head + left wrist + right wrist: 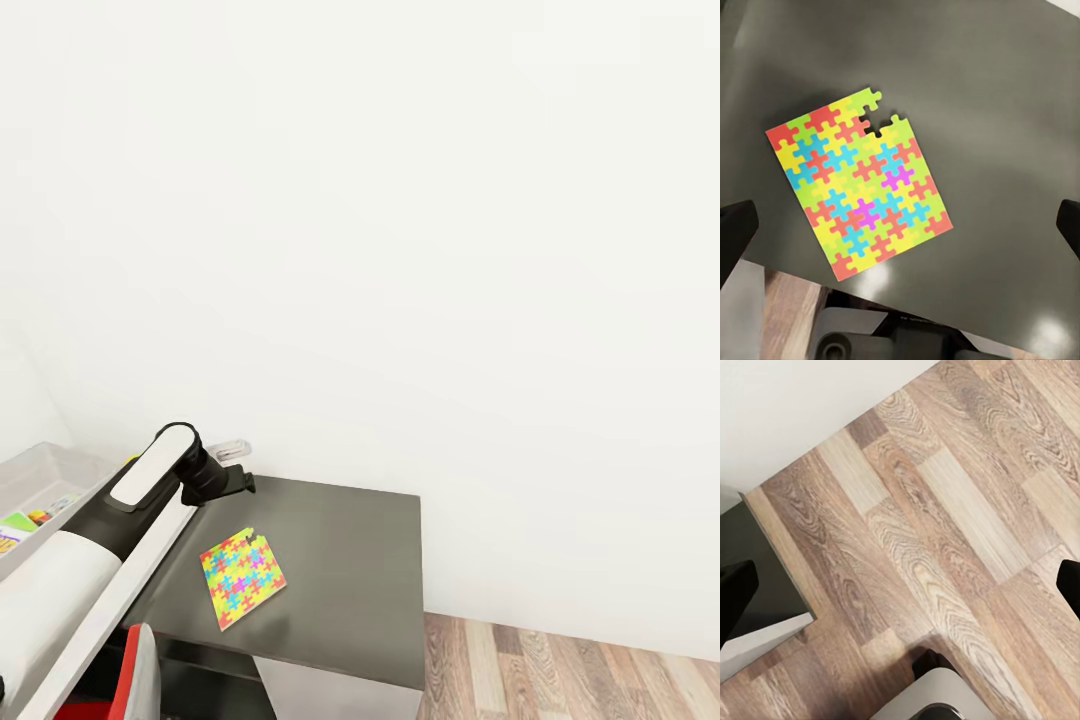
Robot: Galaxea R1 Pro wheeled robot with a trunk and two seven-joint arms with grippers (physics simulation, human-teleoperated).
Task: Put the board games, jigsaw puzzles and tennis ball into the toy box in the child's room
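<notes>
The left gripper (900, 221) is hovering, jaws wide apart and empty, directly above the jigsaw puzzle (859, 184), which is lying flat on the dark table (350, 560), long axis diagonal, notched corner pointing away towards the wall.

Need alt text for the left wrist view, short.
A thin, flat, multicoloured jigsaw puzzle board, with a piece missing at one edge, lies on the dark-grey tabletop. The left hand hovers above it, open, its dark fingertips at the frame's sides.
</notes>
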